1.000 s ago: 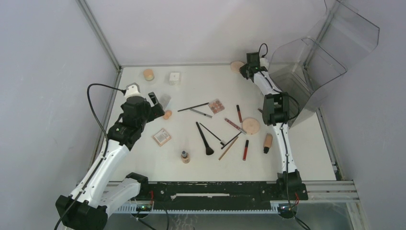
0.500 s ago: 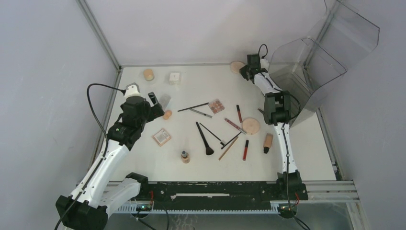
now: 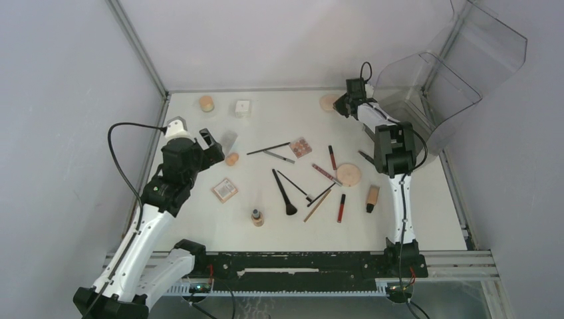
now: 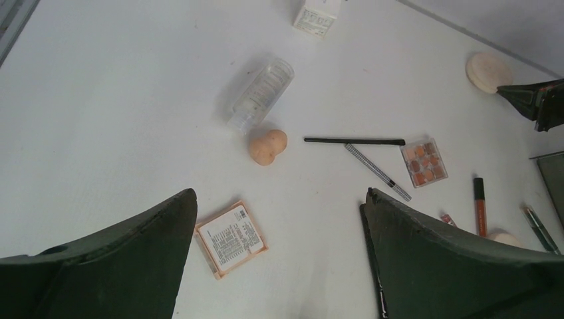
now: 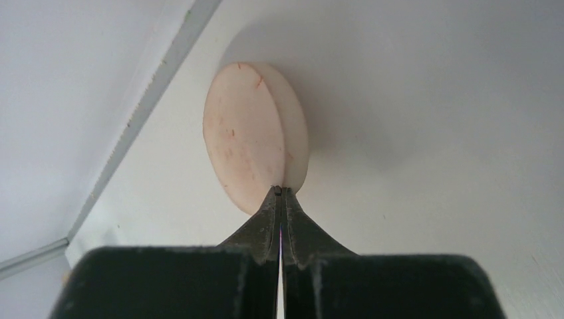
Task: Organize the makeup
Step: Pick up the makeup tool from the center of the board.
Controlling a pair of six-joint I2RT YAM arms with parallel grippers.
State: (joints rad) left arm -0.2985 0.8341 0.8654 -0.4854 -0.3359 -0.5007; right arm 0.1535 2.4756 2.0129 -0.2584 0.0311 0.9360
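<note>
At the far edge of the tabletop (image 3: 279, 119), toward its right corner, the right fingers (image 5: 280, 199) are clenched tight, their tips holding the rim of a round beige compact (image 5: 249, 143). The left fingers (image 4: 176, 212) hang spread wide and released over the left side, above a sponge (image 4: 267, 146) and a square palette (image 4: 229, 238). A brush (image 3: 284, 194) and a lip tube (image 3: 341, 207) lie mid-tabletop.

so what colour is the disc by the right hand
Pale peach; the disc shows best in right wrist view.
</note>
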